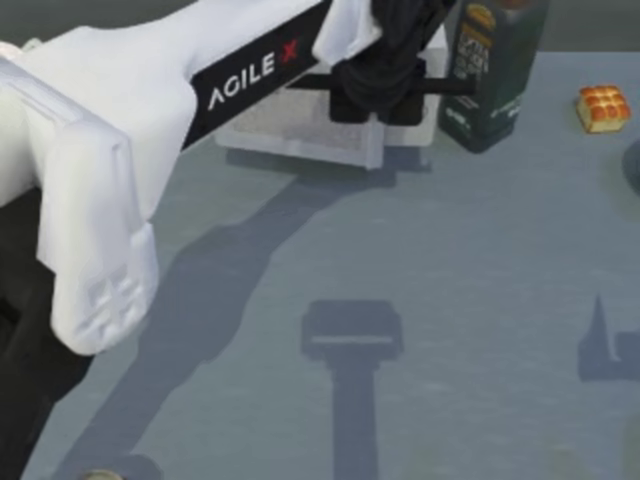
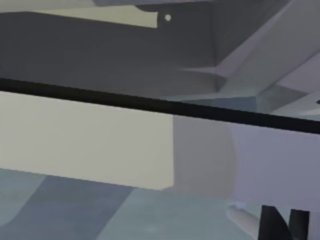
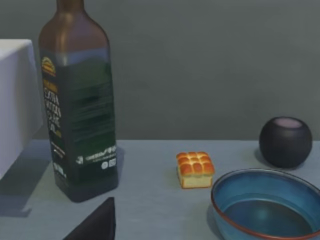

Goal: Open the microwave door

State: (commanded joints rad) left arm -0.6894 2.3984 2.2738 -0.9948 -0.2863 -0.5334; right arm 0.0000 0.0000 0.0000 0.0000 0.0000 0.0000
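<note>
The light-grey microwave (image 1: pixel 435 55) stands at the table's back centre, largely hidden by my left arm. Its door (image 1: pixel 300 125), with the speckled window, faces forward, and a thin edge (image 1: pixel 375 148) juts out below the gripper. My left gripper (image 1: pixel 385 75) is at the door's right side. In the left wrist view its dark fingertips (image 2: pixel 274 225) stand close together on a pale rod-like handle (image 2: pixel 242 216), and the cream interior (image 2: pixel 85 140) shows. How far the door stands open I cannot tell. My right gripper (image 3: pixel 100 222) shows only as a dark wedge, out of the top view.
A tall dark bottle (image 1: pixel 495 70) stands just right of the microwave, and its side (image 3: pixel 17 100) shows white beside the bottle (image 3: pixel 80 115). A small bread loaf (image 1: pixel 603 107) lies farther right. A blue bowl (image 3: pixel 267 205) and a dark ball (image 3: pixel 286 141) sit near the bread (image 3: pixel 195 170).
</note>
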